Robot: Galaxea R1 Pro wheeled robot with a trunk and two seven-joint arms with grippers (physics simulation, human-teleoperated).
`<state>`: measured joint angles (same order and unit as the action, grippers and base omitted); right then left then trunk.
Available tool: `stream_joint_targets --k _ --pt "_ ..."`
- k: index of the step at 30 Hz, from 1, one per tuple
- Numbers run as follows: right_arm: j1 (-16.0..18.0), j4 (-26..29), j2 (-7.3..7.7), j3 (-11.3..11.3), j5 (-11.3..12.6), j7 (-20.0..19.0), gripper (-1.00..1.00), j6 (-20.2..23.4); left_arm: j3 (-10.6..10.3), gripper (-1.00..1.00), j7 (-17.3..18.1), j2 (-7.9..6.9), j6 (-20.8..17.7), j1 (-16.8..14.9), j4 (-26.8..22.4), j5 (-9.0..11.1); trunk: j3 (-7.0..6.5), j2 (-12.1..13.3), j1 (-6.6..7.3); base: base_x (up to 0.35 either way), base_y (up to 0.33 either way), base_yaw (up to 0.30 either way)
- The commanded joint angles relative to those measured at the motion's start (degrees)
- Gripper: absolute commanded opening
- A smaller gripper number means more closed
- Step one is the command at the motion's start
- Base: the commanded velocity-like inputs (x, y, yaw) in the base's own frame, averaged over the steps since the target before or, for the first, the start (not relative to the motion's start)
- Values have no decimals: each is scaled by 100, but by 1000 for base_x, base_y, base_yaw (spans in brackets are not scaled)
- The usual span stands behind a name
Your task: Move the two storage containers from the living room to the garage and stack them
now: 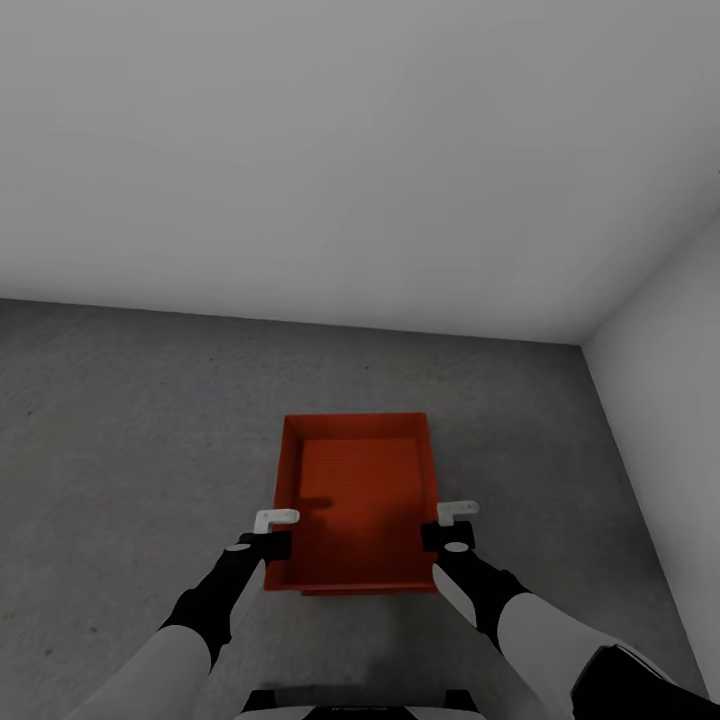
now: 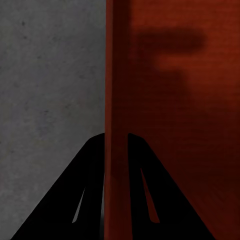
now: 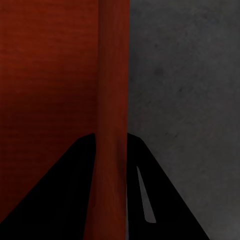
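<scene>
Head view: holding orange bin (image 1: 358,500) low in frame, left gripper (image 1: 268,532) and right gripper (image 1: 452,524) each clamping a side wall; probably lowering onto concrete floor (image 1: 120,420), then releasing evenly.

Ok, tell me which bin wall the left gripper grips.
The long wall of the storage container on the robot's left: the left gripper straddles it, one finger inside, one outside. The right gripper holds the opposite wall.

no legible txt, no labels, no nos.
</scene>
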<state>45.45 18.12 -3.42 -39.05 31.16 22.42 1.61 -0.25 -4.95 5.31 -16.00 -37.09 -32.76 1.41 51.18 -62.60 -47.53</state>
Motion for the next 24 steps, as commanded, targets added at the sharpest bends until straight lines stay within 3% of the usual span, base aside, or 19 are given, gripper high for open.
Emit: stream_joint_targets --k 1,6,24 --pt "7 -283 8 -103 145 70 -100 33 -107 -100 29 -3 -25 0 -20 -9 3 -3 0 0 0 0" --pt "7 -283 7 -103 145 70 -100 33 -107 -100 29 -3 -26 0 -20 -9 3 -3 0 0 0 0" --pt "7 -283 8 -103 145 70 -100 33 -107 -100 29 -3 -26 0 -20 -9 326 -725 -396 0 0 0"
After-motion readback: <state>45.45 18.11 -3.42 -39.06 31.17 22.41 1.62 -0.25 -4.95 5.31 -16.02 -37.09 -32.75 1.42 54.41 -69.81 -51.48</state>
